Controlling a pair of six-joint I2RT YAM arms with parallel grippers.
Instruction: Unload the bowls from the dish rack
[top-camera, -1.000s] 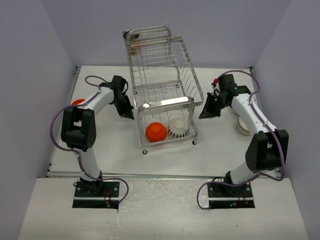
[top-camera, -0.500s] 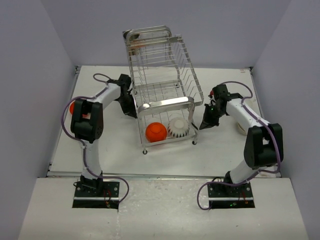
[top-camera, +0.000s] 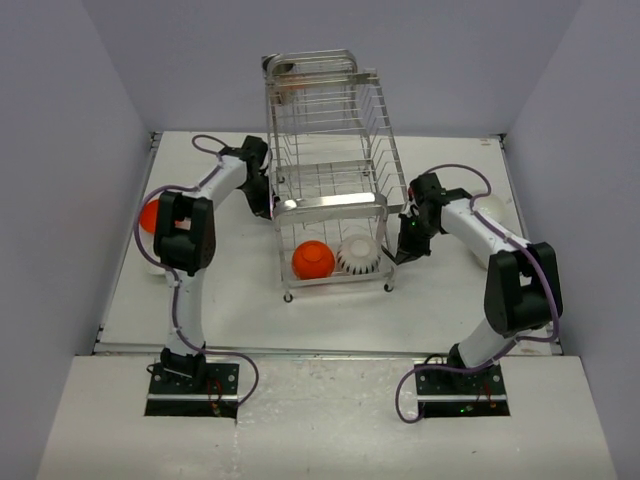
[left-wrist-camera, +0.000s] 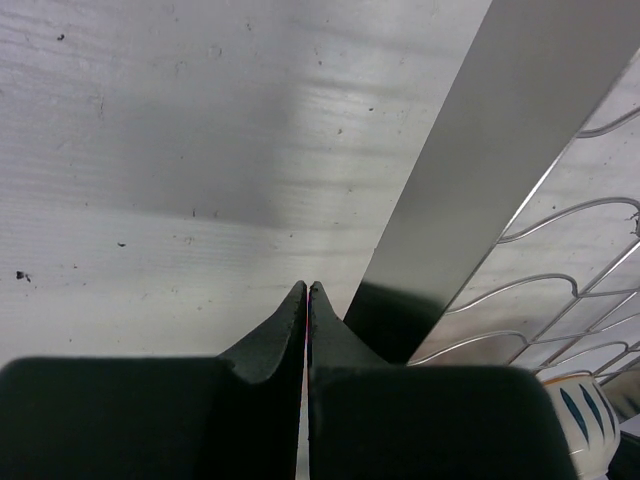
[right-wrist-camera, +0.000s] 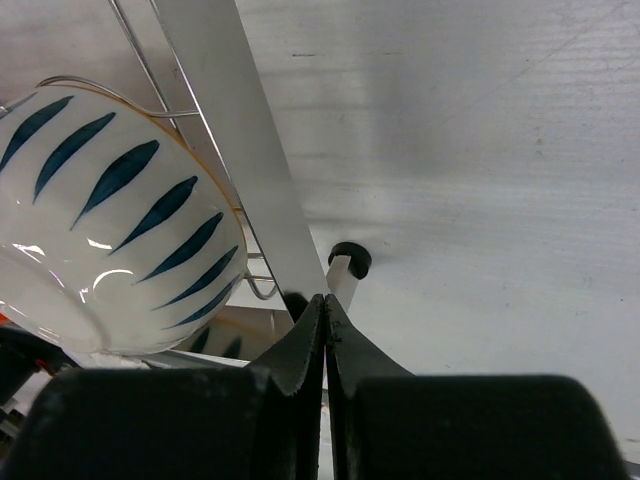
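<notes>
The chrome dish rack (top-camera: 330, 150) stands mid-table. On its lower tier sit an orange bowl (top-camera: 312, 261) and a white bowl (top-camera: 357, 255) with dark streaks. My left gripper (top-camera: 269, 210) is shut and empty against the rack's left side; its wrist view shows its tips (left-wrist-camera: 307, 290) just left of the rack's flat bar (left-wrist-camera: 450, 180). My right gripper (top-camera: 401, 255) is shut and empty at the rack's front right corner. In its wrist view the tips (right-wrist-camera: 323, 300) touch the rack's leg above the black foot (right-wrist-camera: 349, 260), beside the streaked bowl (right-wrist-camera: 110, 230).
Another orange bowl (top-camera: 151, 215) sits on the table at far left, behind my left arm. A white bowl (top-camera: 497, 207) shows at the right, mostly hidden by my right arm. Something pale lies on the rack's top tier (top-camera: 284, 75). Grey walls enclose the table.
Both shut grippers have closed in on the rack, the left from the left side, the right from the right. The rack has swung from slanted to nearly square.
</notes>
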